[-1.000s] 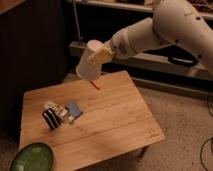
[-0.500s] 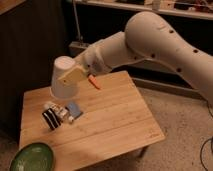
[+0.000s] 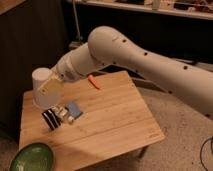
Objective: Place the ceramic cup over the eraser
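Observation:
The ceramic cup (image 3: 41,86) is small, plain and white. It is held upside down and slightly tilted above the left part of the wooden table (image 3: 115,125). My gripper (image 3: 53,85) is shut on the cup's side, with the big white arm reaching in from the right. Well below the cup lies a small cluster: a black-and-white striped object (image 3: 50,119), a small white block (image 3: 65,114) and a blue piece (image 3: 75,108). I cannot tell which of them is the eraser. The cup hangs above the cluster and does not touch it.
An orange stick-like object (image 3: 94,81) lies near the table's far edge. A green bowl (image 3: 31,158) sits at the front left corner. Dark cabinets stand behind and to the left of the table; speckled floor lies to the right.
The arm has carried the cup left and down, from above the table's far edge to high above the cluster of small objects. The objects on the table have not moved.

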`<state>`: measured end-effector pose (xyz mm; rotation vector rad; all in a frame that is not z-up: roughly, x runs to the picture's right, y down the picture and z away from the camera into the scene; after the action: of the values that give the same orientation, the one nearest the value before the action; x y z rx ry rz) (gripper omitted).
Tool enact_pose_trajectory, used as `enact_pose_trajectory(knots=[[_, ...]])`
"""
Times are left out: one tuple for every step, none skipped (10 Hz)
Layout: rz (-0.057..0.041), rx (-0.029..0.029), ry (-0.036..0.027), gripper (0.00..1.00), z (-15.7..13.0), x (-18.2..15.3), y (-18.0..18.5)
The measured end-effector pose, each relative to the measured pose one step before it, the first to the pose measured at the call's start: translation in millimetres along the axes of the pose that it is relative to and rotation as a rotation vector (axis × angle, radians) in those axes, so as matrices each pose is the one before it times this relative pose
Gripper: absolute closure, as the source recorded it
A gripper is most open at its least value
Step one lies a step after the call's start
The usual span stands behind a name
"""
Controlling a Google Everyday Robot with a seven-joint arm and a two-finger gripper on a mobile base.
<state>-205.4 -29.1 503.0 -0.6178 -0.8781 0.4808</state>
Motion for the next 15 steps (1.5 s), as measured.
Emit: enact_pose_trajectory(knots=[[0.0023, -0.00676, 0.00931, 1.0, 20.2, 7.18, -2.83], [-0.00412, -0.00815, 0.00981, 1.0, 20.35, 3.62, -1.96], [-0.00663, -0.00776, 0.00725, 1.0, 11.38, 0.6, 0.08], [-0.00681, -0.00581, 0.00324, 1.0, 6.11, -1.87, 1.57], [-0.0045, -0.00587, 0.00508, 1.0, 8.51, -0.48, 0.14], [-0.00262, -0.00493, 0.00319, 1.0, 7.56, -0.92, 0.14], [-0.00277, -0.00717, 0.00641, 1.0, 11.98, 0.84, 0.07], [0.00039, -0.00555, 0.00667, 1.0, 13.83, 3.03, -0.73], [0.0038, -0.00462, 0.00814, 1.0, 15.46, 6.06, -1.08], [0.00105, -0.00577, 0.00482, 1.0, 10.43, 2.07, 1.06], [0.00683, -0.0047, 0.00431, 1.0, 10.74, 2.87, 0.01], [0.00559, 0.00228, 0.0054, 1.0, 7.98, 2.49, -1.79], [0.00169, 0.00491, 0.00741, 1.0, 6.97, 1.87, -1.94], [0.0027, 0.00938, 0.00954, 1.0, 7.05, 2.28, -3.15], [0.01304, 0.01877, 0.01094, 1.0, 5.37, 7.72, -9.95]])
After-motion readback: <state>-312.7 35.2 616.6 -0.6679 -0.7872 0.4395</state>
